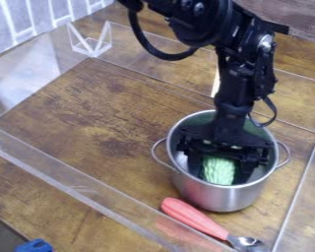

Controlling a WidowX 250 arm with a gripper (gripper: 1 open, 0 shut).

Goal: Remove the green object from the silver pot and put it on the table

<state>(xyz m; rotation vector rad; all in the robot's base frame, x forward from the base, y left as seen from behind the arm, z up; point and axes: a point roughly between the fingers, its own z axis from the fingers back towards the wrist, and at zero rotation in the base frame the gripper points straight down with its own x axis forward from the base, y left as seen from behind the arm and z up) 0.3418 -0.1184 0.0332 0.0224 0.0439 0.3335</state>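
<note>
The silver pot (228, 177) stands on the table (107, 118) toward the near right corner, upright, with no lid and a small handle showing on each side. Inside it lies the green object (224, 171), a pale, ridged oblong resting low in the pot, its near end leaning toward the front wall. Nothing else can be made out in the pot.

The black arm comes down from the upper middle of the view and drops straight into the pot's mouth. Its tool (226, 163) points downward and sits within the rim, with its fingers spread wide, one on each side of the green object. The object is not lifted clear; it sits below the rim line, inside the pot.

Just in front of the pot, on the table, lies a utensil with a red handle (196, 219), running diagonally toward the lower right, where its shiny metal end (248, 242) shows at the picture's edge. It is near the pot's base but apart from it. Clear acrylic walls (68, 167) ring the table; one runs along the near-left edge, and another stands close behind the pot on the right. A small clear triangular stand (87, 41) sits far back on the left. A blue thing (34, 246) peeks in at the bottom left corner, outside the wall.
</note>
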